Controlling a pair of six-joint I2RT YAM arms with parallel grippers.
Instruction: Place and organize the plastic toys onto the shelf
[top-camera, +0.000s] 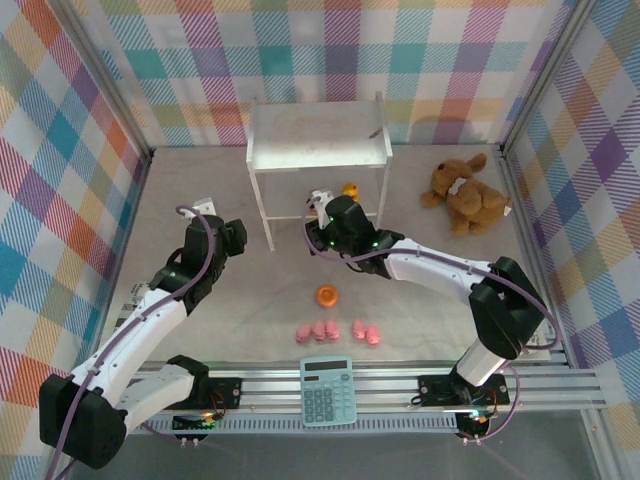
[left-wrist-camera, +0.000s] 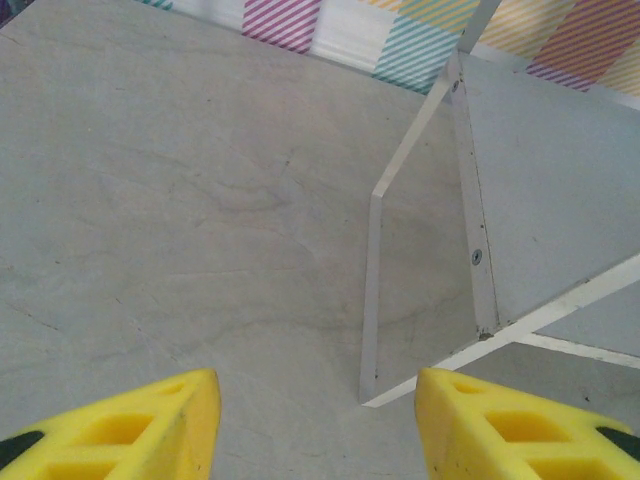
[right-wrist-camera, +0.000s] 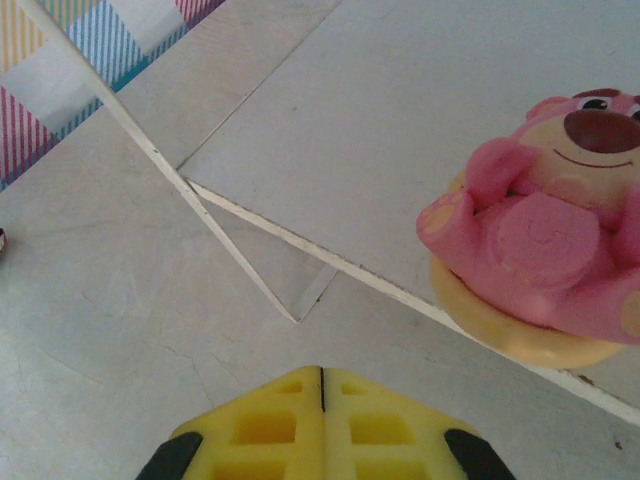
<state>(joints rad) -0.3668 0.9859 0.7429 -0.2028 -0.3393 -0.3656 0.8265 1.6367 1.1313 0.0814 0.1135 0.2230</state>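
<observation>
The white shelf (top-camera: 318, 135) stands at the back middle of the table. A pink bear toy (right-wrist-camera: 540, 250) on a yellow base rests on the shelf's lower board (right-wrist-camera: 400, 130). My right gripper (right-wrist-camera: 322, 372) is shut and empty, just in front of that board's edge, under the shelf top (top-camera: 318, 200). A yellow duck (top-camera: 350, 190) sits beside it under the shelf. An orange ring (top-camera: 327, 295) and a row of several pink pigs (top-camera: 333, 330) lie on the near table. My left gripper (left-wrist-camera: 318, 385) is open and empty, facing the shelf's left front leg (left-wrist-camera: 372, 290).
A brown plush animal (top-camera: 465, 192) lies at the back right. A teal calculator (top-camera: 328, 390) rests on the front rail. Checked walls close in both sides and the back. Bare table lies left of the shelf.
</observation>
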